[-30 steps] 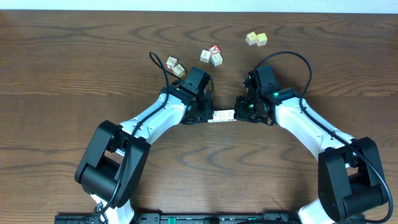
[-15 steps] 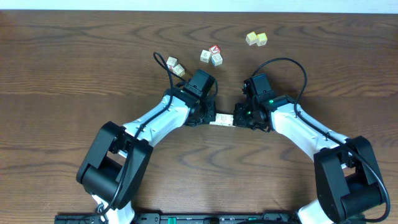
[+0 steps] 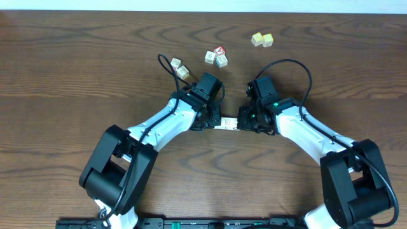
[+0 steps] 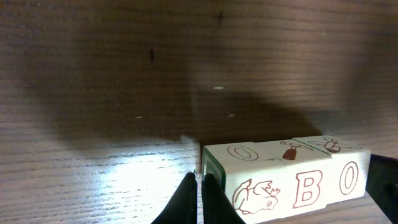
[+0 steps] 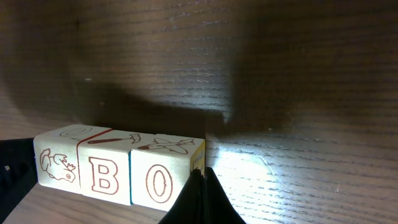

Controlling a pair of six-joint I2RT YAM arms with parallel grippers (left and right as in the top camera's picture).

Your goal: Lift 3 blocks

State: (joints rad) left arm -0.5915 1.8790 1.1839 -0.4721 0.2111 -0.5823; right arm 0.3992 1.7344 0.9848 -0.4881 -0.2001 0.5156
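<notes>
The 3 blocks (image 3: 229,121) form one whitish row at the table's middle, squeezed end to end between my two grippers. In the left wrist view the row (image 4: 286,177) shows a bird, a B and an O. My left gripper (image 4: 199,182) is shut, its tips pressing the row's green-edged end. From the right wrist, the same row (image 5: 118,168) lies left of my right gripper (image 5: 203,175), which is shut against the yellow-edged end. Nothing sits between either pair of fingers. A broad dark shadow falls on the wood behind the row. Overhead, the left gripper (image 3: 216,121) and right gripper (image 3: 242,119) flank the row.
A pale yellow pair of cubes (image 3: 261,39) sits at the far right. A cluster with a red-topped cube (image 3: 217,56) lies beyond the grippers, and two more cubes (image 3: 179,67) lie to its left. Cable loops rise from both wrists.
Over the last second both wrists shifted a little, the left one toward the right, with the row still pinched between them. Almost nothing moved in the last half second.
</notes>
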